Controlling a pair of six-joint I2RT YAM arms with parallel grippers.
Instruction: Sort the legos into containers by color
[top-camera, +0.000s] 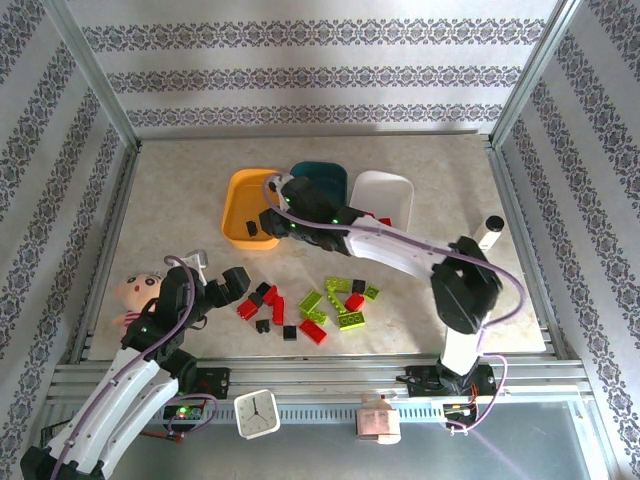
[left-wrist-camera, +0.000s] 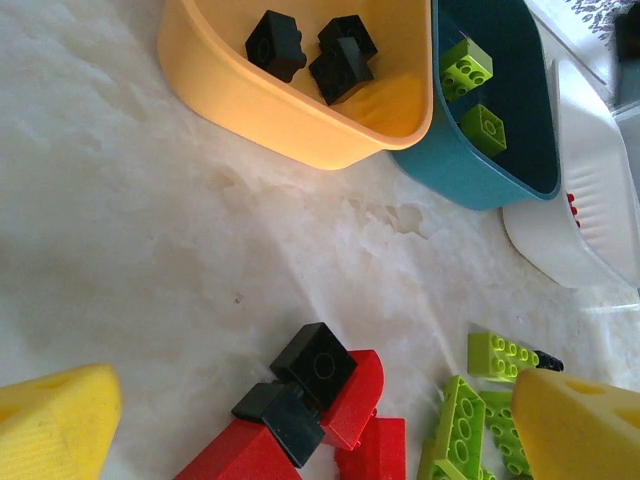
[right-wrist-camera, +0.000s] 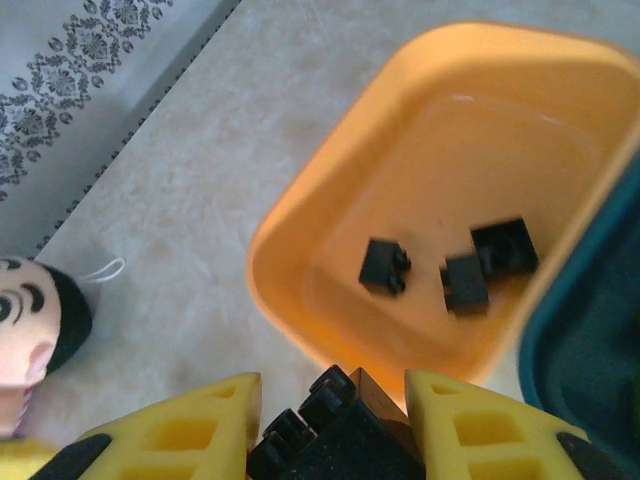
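Black lego pinched in right gripper, just short of orange-yellow tray; next, carry over the rim and release. Left gripper gapes empty above loose legos on counter.

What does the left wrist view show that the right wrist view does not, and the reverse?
Left wrist, not right: two lime green bricks in the teal tray, the white tray, loose red bricks on the table. Right wrist, not left: a doll, a black brick clamped in the right pincer. Both: the orange-yellow tray holding three black bricks, the teal tray's wall.
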